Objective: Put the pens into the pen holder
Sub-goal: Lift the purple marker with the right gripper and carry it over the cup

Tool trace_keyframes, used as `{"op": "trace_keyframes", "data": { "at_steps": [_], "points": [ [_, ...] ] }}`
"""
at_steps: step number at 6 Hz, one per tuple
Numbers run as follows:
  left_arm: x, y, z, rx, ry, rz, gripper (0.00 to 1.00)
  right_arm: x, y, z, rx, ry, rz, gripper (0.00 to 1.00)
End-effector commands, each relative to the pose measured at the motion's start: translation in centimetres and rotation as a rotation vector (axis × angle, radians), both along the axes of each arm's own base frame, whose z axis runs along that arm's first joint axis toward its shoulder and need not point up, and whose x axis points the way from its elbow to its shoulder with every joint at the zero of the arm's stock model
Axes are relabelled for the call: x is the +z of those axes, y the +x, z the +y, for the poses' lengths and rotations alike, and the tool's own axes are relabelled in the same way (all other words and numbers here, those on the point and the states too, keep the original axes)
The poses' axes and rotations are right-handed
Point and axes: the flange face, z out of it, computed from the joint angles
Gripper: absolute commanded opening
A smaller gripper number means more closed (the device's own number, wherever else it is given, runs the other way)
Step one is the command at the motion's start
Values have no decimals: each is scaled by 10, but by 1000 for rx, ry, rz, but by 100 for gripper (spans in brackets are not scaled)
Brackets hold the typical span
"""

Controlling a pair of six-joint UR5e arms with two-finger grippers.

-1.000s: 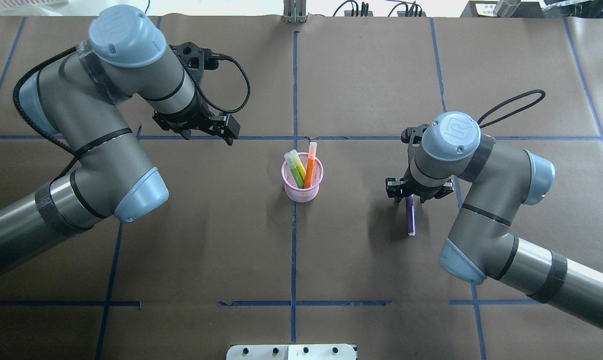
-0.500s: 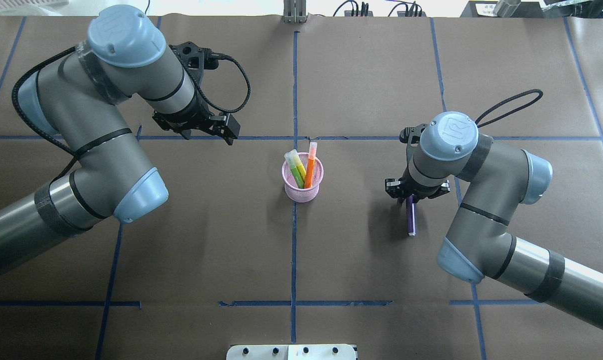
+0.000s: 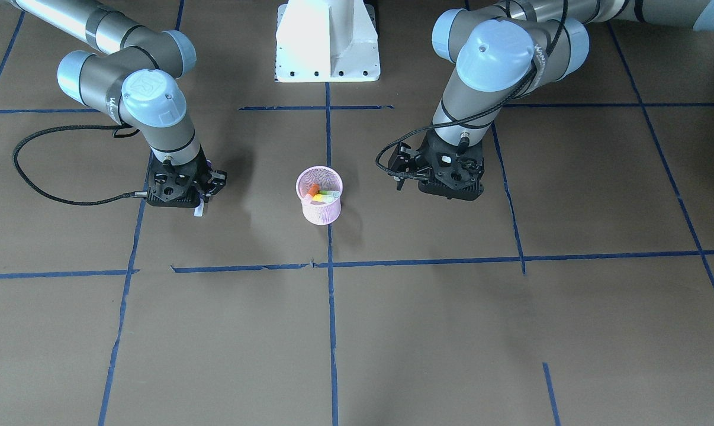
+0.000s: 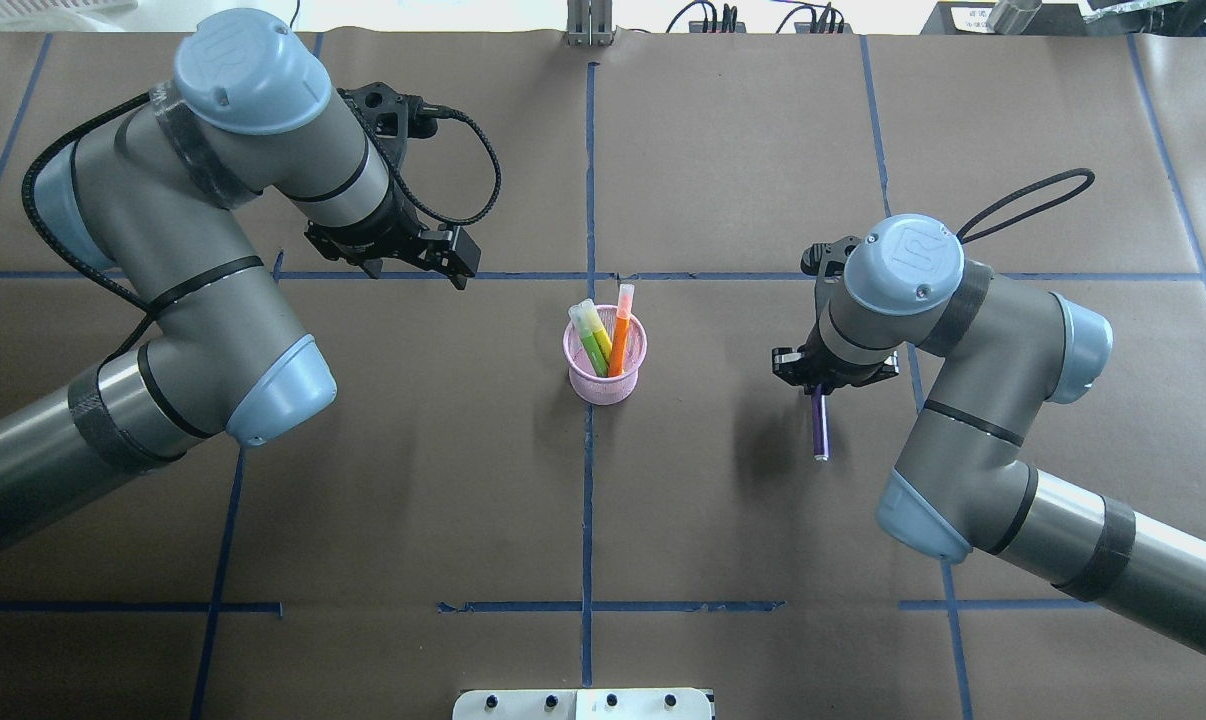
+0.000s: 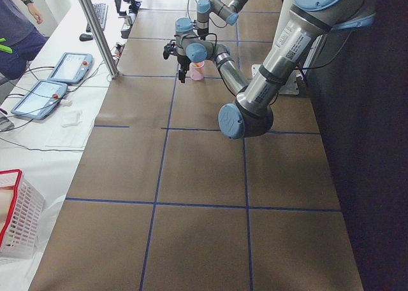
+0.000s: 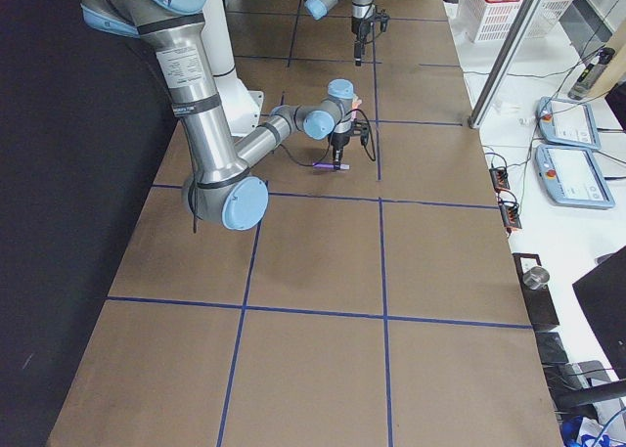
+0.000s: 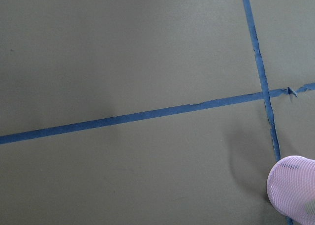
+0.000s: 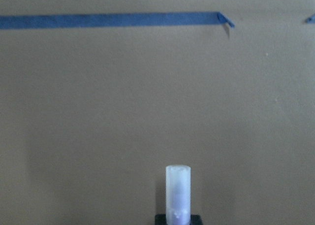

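One purple pen (image 4: 819, 430) in right jaws

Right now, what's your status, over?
Right gripper shut on purple pen. Left gripper empty. Three pens in cup. Nothing in the way.

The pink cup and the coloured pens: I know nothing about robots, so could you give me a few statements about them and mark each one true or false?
1. The pink cup holds three pens: the orange pen, the green pen and the yellow pen. True.
2. The purple pen is in the cup too. False: it is well apart from the cup, at the right tool.
3. The right tool grips the purple pen near one end. True.
4. The left tool carries a pen. False: no pen shows at it.
5. The cup lies on its side. False: it stands upright.
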Motion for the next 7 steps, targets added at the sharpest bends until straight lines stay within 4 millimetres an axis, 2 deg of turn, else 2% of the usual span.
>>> {"op": "trace_keyframes", "data": {
  "at_steps": [1,2,3,4,6,7],
  "points": [
    [-1,-1,1,-5,0,1,99,-64,31,3,113,168,-51,0],
    [7,-1,1,-3,-2,-8,99,-111,49,6,190,282,-95,0],
    [20,-2,2,-1,-8,-17,99,-161,56,-2,290,399,-123,0],
    [20,-1,2,1,-8,-18,99,-196,63,-3,411,501,-127,0],
    [21,-1,2,1,-10,-17,99,-205,21,30,629,515,-153,0],
    [20,-1,2,1,-9,-16,99,-217,-8,26,719,516,-161,0]
  ]
}}
